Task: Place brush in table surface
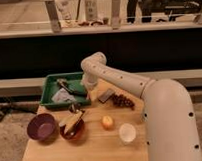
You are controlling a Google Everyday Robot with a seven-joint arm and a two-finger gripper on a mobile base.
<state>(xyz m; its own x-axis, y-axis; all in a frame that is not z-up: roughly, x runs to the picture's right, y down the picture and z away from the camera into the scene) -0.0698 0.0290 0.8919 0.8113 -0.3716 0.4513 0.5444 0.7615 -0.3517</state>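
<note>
A green tray sits at the back left of the wooden table. In it lie a dark, long-handled thing that looks like the brush and a pale crumpled item. My white arm reaches from the right, bends at the elbow and points down. My gripper is low at the tray's right rim, just right of the brush-like thing. I cannot tell whether it touches anything.
A purple bowl and a brown bowl holding a wooden item stand at the front left. An orange, a white cup, grapes and a dark flat block lie mid-table.
</note>
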